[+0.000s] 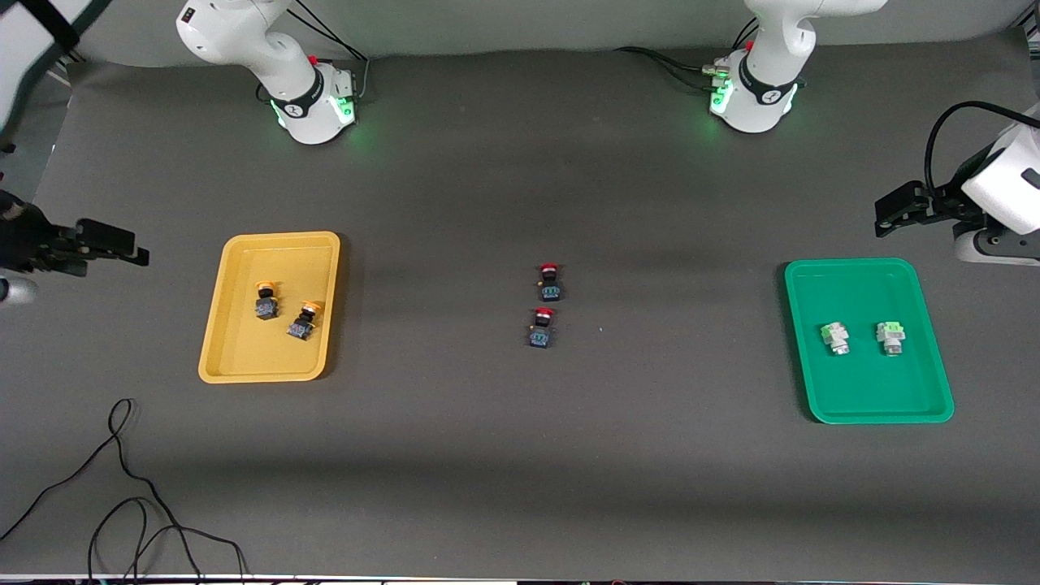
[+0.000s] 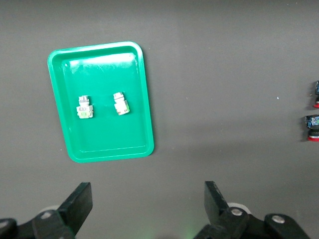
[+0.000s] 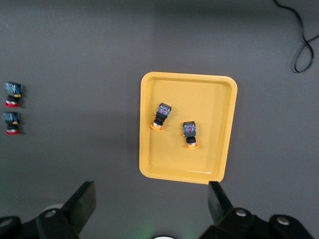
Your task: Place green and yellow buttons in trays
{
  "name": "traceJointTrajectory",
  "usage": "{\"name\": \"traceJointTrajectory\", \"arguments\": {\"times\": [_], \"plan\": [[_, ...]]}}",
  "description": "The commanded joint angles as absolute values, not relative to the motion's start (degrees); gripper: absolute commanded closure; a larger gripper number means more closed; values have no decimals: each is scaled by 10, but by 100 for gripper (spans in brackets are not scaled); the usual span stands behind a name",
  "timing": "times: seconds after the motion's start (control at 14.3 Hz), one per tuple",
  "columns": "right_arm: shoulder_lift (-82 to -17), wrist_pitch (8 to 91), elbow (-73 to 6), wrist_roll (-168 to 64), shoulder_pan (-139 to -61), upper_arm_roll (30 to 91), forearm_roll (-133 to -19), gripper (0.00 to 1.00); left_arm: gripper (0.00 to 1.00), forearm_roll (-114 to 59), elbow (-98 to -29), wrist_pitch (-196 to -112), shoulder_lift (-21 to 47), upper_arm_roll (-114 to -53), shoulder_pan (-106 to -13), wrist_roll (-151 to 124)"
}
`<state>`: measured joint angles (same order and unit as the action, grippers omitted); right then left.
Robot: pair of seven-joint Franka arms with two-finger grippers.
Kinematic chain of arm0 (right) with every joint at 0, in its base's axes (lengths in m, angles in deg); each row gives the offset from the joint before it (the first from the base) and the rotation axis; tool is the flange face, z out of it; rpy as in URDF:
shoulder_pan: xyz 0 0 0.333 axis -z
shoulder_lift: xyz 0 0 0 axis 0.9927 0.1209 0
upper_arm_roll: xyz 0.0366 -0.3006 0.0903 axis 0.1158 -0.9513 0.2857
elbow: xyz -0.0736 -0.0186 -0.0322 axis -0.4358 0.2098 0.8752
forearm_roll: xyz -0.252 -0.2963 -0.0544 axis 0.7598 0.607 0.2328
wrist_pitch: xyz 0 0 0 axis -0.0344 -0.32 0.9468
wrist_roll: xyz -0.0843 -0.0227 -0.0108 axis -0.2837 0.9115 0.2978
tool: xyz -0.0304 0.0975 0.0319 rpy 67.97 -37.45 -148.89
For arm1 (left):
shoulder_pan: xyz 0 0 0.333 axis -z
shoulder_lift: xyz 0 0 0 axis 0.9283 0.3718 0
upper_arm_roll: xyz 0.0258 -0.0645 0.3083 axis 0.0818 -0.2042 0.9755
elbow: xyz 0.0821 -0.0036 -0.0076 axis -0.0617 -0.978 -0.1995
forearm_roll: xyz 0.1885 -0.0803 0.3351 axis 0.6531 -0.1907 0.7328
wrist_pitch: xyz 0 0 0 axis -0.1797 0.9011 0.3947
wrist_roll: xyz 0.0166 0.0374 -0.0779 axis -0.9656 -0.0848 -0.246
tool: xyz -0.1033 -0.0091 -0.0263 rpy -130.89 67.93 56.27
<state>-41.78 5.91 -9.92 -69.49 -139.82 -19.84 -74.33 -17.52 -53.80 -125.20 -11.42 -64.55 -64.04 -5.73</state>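
Since both yellow buttons (image 1: 284, 310) lie in the yellow tray (image 1: 244, 366) and both green buttons (image 1: 863, 337) lie in the green tray (image 1: 861, 406), the job looks done. The left gripper (image 1: 894, 213) hangs up near the green tray, at the left arm's end of the table, with its fingers spread wide and holding nothing. The right gripper (image 1: 122, 248) hangs near the yellow tray, at the right arm's end, also wide open and empty.

Not much can go wrong now. If an arm swings low, it could bump a tray and slide it, or knock a button out. The two red buttons (image 1: 546, 305) sit in the middle of the table, well apart from both trays, and should stay there.

A dark grey mat (image 1: 520, 471) covers the table. It looks flat and soft. A thin black cable (image 1: 122, 487) curls on it near the front camera, at the right arm's end.
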Motion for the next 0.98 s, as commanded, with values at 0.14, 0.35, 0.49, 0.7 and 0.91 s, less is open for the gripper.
{"name": "traceJointTrajectory", "arguments": {"times": [0.14,0.35,0.49,0.7,0.91], "plan": [[-417,44,-73,-630,-1397,-194,-730,0,0,-176,-554,-1254,-130,-648,-641,-57],[-416,44,-73,-629,-1397,-192,-730,0,0,-176,-554,-1254,-129,-648,-641,-57],[-416,44,-74,-629,-1403,-192,-729,0,0,-176,-553,-1247,-128,-648,-640,-58],[-418,43,-74,-631,-1398,-189,-729,0,0,-177,-552,-1246,-127,-648,-640,-58],[-430,42,-58,-627,-1341,-125,-712,0,0,-177,-551,-1246,-127,-648,-640,-59]]}}
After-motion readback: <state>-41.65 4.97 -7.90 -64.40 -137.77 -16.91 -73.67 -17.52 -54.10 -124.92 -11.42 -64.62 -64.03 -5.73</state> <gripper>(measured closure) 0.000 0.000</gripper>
